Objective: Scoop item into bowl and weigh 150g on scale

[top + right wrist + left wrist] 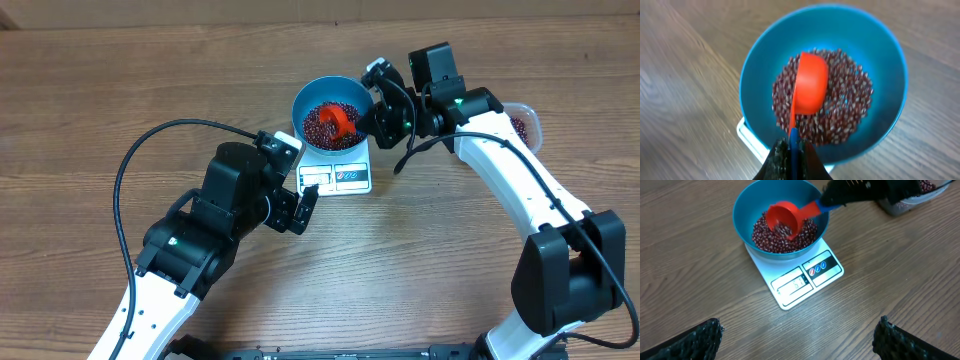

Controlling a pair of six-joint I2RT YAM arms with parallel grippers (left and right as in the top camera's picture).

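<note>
Right claw point(791, 157): is being clamped shut on the blue handle of the red scoop point(810, 90).
Left claw point(797, 341): is being held wide open and empty, near the scale point(805, 280).
Beans point(762, 235): are being tipped into the blue bowl point(742, 210), which is sitting on the scale, mid tabletop.
Technique: the pour is best slowed to a trickle while the display is being watched; its digits cannot be read here.

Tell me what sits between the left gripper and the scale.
Nothing: only bare table between the open left gripper and the scale, clearest in the left wrist view.
</note>
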